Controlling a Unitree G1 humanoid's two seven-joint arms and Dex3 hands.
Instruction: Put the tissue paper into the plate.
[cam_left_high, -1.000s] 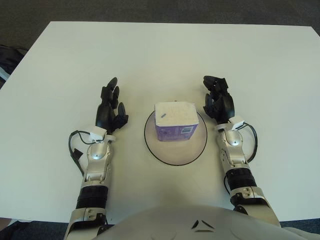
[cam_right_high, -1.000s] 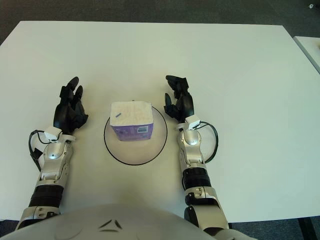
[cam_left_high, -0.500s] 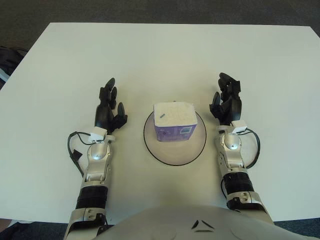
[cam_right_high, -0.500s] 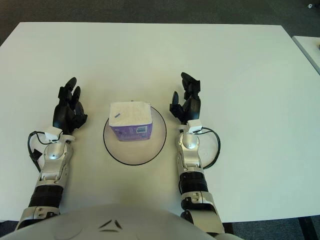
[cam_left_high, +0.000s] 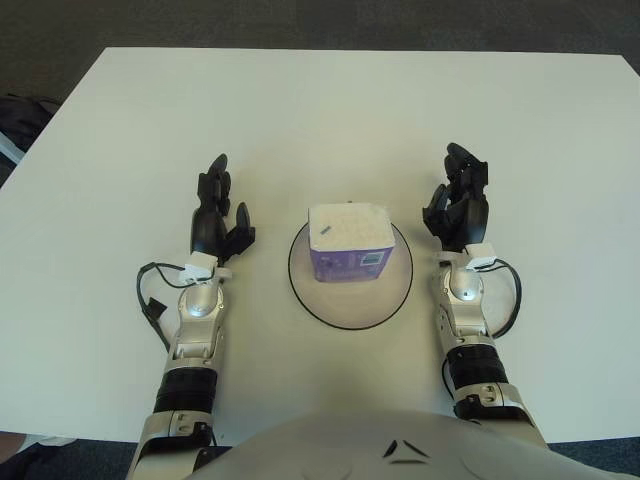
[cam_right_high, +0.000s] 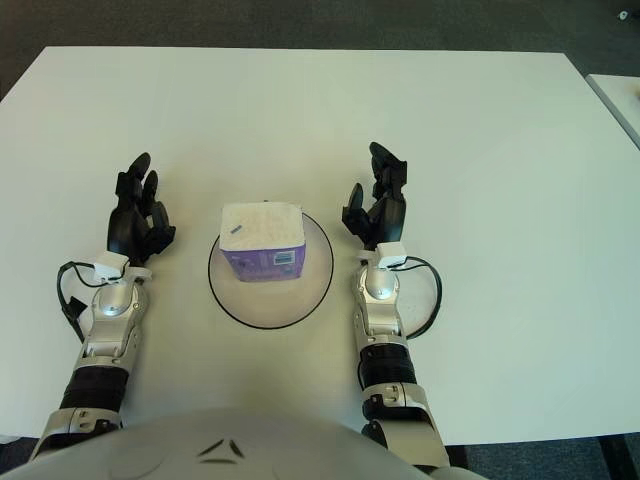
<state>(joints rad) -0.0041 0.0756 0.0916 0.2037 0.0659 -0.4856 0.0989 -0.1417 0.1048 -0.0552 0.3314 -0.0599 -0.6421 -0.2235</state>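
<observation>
The right hand (cam_left_high: 459, 205), black with three fingers, is just to the right of the round white plate with a thin dark rim (cam_left_high: 398, 292). Its fingers (cam_left_high: 462, 170) point up and away from the robot, spread out a little, and they hold nothing. The hand is beside the plate and does not touch it. Just to the left of this hand, the square pack of tissue paper with a white top and a purple front (cam_left_high: 349, 243) sits in the plate, on the far half of it. A small blue mark shows on the white top, near the left corner. The pack stands flat and upright, and no hand touches it. The near part of the plate is bare. On the other side of the plate is the left hand (cam_left_high: 217, 212), also black. Its fingers (cam_left_high: 212, 176) are stretched out and loose, and they hold nothing too. It is a bit further from the plate than the right hand is. Both hands show over the big flat white table (cam_left_high: 320, 110). Behind each hand is a silver and black arm with a thin black wire looping by the wrist.
</observation>
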